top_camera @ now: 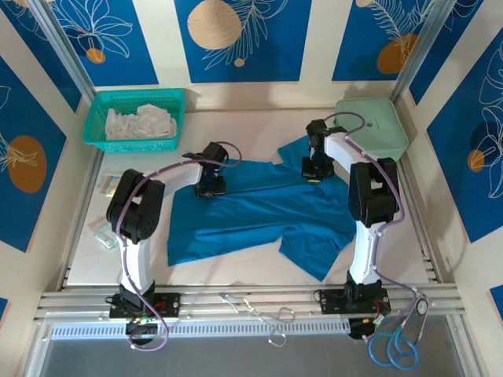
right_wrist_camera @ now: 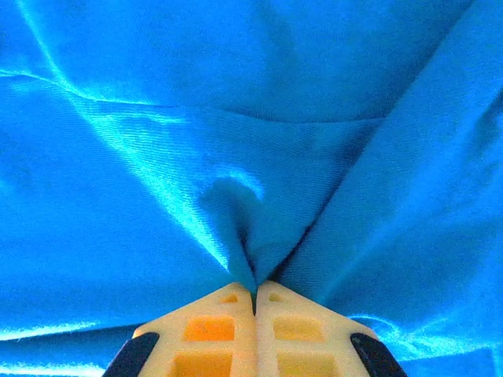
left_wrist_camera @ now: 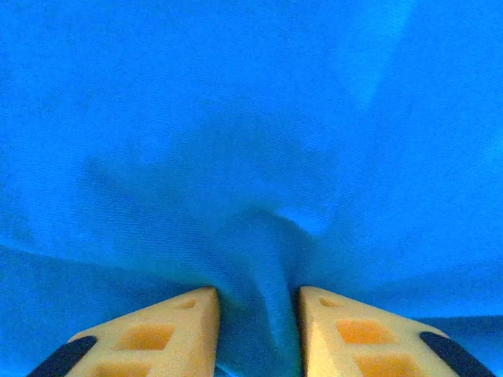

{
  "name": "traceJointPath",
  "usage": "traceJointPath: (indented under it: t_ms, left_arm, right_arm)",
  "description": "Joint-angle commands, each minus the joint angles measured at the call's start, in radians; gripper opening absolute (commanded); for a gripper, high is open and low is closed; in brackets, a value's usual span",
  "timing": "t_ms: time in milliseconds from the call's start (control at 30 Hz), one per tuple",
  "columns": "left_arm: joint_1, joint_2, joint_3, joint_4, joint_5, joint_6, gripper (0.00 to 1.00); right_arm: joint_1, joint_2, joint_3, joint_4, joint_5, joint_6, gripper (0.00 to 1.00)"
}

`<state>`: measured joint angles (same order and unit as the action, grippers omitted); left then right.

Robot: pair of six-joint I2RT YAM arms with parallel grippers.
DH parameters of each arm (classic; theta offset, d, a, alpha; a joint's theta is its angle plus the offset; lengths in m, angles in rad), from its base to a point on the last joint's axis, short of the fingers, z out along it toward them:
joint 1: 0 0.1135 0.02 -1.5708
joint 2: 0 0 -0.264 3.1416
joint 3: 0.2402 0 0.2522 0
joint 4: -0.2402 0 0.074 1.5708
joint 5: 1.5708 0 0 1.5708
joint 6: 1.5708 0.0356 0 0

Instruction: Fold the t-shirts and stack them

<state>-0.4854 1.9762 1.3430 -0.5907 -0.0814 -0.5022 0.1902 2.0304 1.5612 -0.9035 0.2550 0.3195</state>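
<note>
One deep teal-blue t-shirt (top_camera: pixel 259 212) lies spread and rumpled across the middle of the table, a sleeve trailing toward the front right. My left gripper (top_camera: pixel 211 188) presses down on its upper left part. In the left wrist view the t-shirt (left_wrist_camera: pixel 251 141) rises in a thick ridge wedged between the fingers of the left gripper (left_wrist_camera: pixel 258 302), which stand a little apart. My right gripper (top_camera: pixel 314 171) is down on the shirt's upper right part. In the right wrist view the right gripper (right_wrist_camera: pixel 255 292) has its tips together, pinching a fold of the t-shirt (right_wrist_camera: pixel 236 118).
A teal basket (top_camera: pixel 98 110) holding white cloths stands at the back left. A pale green tray (top_camera: pixel 373 126) sits at the back right. Small clear packets (top_camera: pixel 102 232) lie along the left edge. Metal clips (top_camera: pixel 267 316) rest on the front rail.
</note>
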Motion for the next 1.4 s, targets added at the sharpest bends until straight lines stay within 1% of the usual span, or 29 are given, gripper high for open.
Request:
traceJointPath:
  t_ms: [0, 167, 367, 467, 533, 600, 700, 800, 833, 900, 933, 1000, 1033, 1133, 1233, 1267, 1333, 1367]
  left_arm:
    - [-0.009, -0.024, -0.021, -0.078, -0.003, -0.013, 0.25]
    - [-0.012, -0.068, -0.016, -0.099, -0.026, -0.015, 0.00]
    - [-0.014, -0.159, -0.017, -0.145, -0.072, -0.008, 0.00]
    - [-0.024, -0.204, -0.029, -0.176, -0.103, -0.008, 0.00]
    - [-0.038, -0.232, -0.069, -0.181, -0.130, -0.024, 0.00]
    - [-0.052, -0.257, -0.122, -0.162, -0.128, -0.048, 0.00]
    - [-0.076, -0.274, -0.201, -0.124, -0.124, -0.084, 0.08]
    - [-0.093, -0.283, -0.245, -0.114, -0.111, -0.110, 0.20]
    - [-0.098, -0.289, -0.251, -0.119, -0.109, -0.114, 0.26]
    - [-0.102, -0.308, -0.242, -0.149, -0.118, -0.118, 0.40]
    - [-0.102, -0.319, -0.225, -0.179, -0.139, -0.122, 0.46]
    - [-0.098, -0.330, -0.163, -0.263, -0.206, -0.120, 0.53]
    - [-0.094, -0.328, -0.120, -0.307, -0.241, -0.110, 0.56]
    - [-0.053, -0.315, -0.011, -0.380, -0.305, -0.074, 0.61]
    - [0.023, -0.280, 0.054, -0.383, -0.307, -0.030, 0.62]
    - [0.050, -0.264, 0.066, -0.378, -0.299, -0.015, 0.59]
    - [0.109, -0.215, 0.096, -0.354, -0.264, 0.020, 0.48]
    - [0.130, -0.194, 0.105, -0.339, -0.244, 0.039, 0.45]
  right_arm:
    - [0.001, -0.068, -0.025, -0.002, 0.002, 0.020, 0.00]
    - [0.007, -0.122, -0.042, -0.012, -0.017, 0.024, 0.00]
    - [0.021, -0.194, -0.081, -0.037, -0.024, 0.030, 0.00]
    - [0.032, -0.223, -0.129, -0.043, -0.033, 0.048, 0.00]
    - [0.038, -0.236, -0.168, -0.044, -0.033, 0.068, 0.00]
    - [0.046, -0.245, -0.206, -0.042, -0.034, 0.091, 0.02]
    - [0.057, -0.241, -0.255, -0.034, -0.050, 0.116, 0.11]
    - [0.064, -0.230, -0.274, -0.045, -0.050, 0.131, 0.18]
    - [0.064, -0.229, -0.275, -0.053, -0.045, 0.134, 0.21]
    - [0.066, -0.235, -0.271, -0.067, -0.034, 0.135, 0.24]
    - [0.065, -0.242, -0.267, -0.077, -0.029, 0.135, 0.24]
    - [0.065, -0.259, -0.255, -0.095, -0.018, 0.135, 0.25]
    - [0.065, -0.269, -0.249, -0.104, -0.014, 0.135, 0.27]
    - [0.064, -0.300, -0.243, -0.115, -0.017, 0.135, 0.33]
    - [0.063, -0.327, -0.249, -0.118, -0.023, 0.135, 0.35]
    - [0.063, -0.333, -0.253, -0.118, -0.027, 0.135, 0.35]
    - [0.062, -0.348, -0.265, -0.115, -0.034, 0.130, 0.33]
    - [0.061, -0.353, -0.270, -0.115, -0.038, 0.128, 0.32]
